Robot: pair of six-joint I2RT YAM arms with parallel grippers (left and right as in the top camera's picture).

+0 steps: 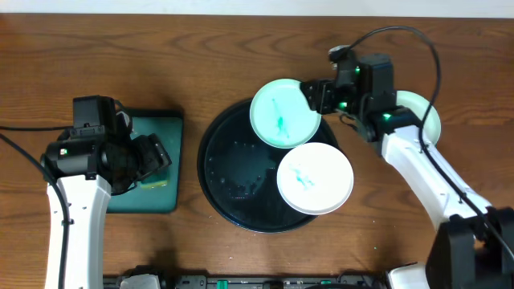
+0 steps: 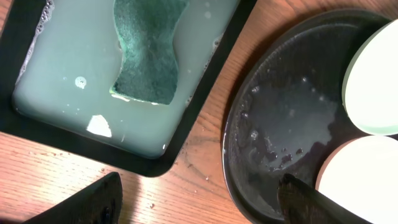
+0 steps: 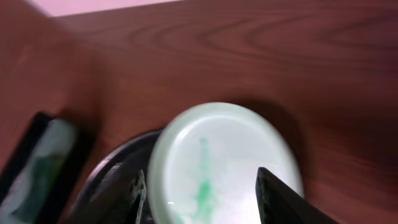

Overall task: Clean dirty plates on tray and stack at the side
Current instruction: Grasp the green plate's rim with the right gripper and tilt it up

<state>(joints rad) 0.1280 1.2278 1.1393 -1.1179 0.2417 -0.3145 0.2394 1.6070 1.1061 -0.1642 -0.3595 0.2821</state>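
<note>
My right fingers (image 1: 312,95) are spread apart at the upper right rim of the mint plate (image 1: 285,112). In my right wrist view that plate lies below and between them, a teal smear down its middle. I cannot tell whether either finger touches it. The plate sits at the upper right of the tray (image 1: 233,168), and its far edge reaches past the tray's rim over the counter (image 1: 161,48).

The white plate (image 1: 315,178) lies on the lower right of the tray with a small teal mark at its centre. Its right edge overhangs the rim. It is just beside the mint plate, and I cannot tell whether the two touch. The bare left part of the tray is wet, with droplets and a thin film.

The other mint plate (image 1: 426,108) rests on the counter at the right of the frame, off the tray and partly hidden behind my right arm.

My left fingers (image 1: 158,156) are wide open and hold nothing. From overhead they hang over the right part of the teal tray (image 1: 165,128) at the left of the frame. That tray holds cloudy liquid, and the sponge (image 2: 146,53) lies in it.
</note>
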